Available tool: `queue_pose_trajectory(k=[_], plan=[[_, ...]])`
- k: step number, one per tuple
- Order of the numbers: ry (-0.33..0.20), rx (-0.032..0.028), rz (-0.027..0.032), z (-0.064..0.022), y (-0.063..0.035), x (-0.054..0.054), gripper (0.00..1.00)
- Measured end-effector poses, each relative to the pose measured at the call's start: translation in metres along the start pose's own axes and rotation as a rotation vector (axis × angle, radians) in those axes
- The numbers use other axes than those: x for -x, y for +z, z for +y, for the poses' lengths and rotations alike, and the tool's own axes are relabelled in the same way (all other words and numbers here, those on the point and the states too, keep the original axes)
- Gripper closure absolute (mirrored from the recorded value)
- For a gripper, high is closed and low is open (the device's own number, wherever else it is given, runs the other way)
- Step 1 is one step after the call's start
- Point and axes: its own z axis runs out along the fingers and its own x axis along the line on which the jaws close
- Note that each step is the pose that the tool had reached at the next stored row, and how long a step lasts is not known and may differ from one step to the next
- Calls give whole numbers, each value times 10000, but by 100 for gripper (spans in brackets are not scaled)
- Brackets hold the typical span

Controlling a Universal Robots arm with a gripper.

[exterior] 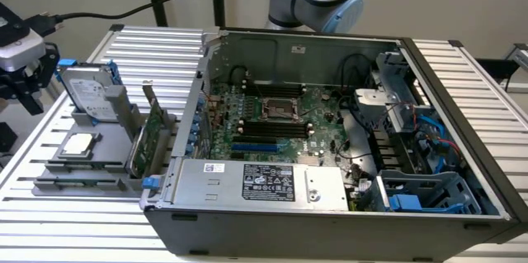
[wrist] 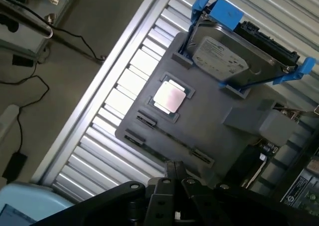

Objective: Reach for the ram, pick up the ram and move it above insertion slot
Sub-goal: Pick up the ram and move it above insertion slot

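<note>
Pincer point(wrist: 173, 168) shut, tips pressed together, nothing held. Ram point(exterior: 81, 182) stands on edge in the front slot of the grey holder point(wrist: 214, 111), the row farthest from the hard drive point(wrist: 219, 56), with the CPU point(wrist: 170, 96) between them. In the exterior view the pincer hangs at the left edge, up over the table point(exterior: 148, 46). The ram is lower and toward that view's right, apart from the pincer and untouched. In the wrist view the tips sit over the holder's slotted edge, not in contact. The hard drive is in a blue caddy point(wrist: 219, 9) and tilted up. Its white label has print too small to read. A green card point(exterior: 148, 142) stands upright at the holder's side, next to the open case point(exterior: 330, 238). Inside the case, the power supply point(exterior: 206, 182) carries a black label point(exterior: 268, 184) with white text and marks, unreadable, plus a small white sticker point(exterior: 214, 166), also unreadable.
</note>
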Motion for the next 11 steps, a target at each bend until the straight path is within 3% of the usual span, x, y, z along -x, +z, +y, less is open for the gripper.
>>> queue_pose_trajectory(k=[11], plan=[[-2003,-9,77,-1,16,0,89]])
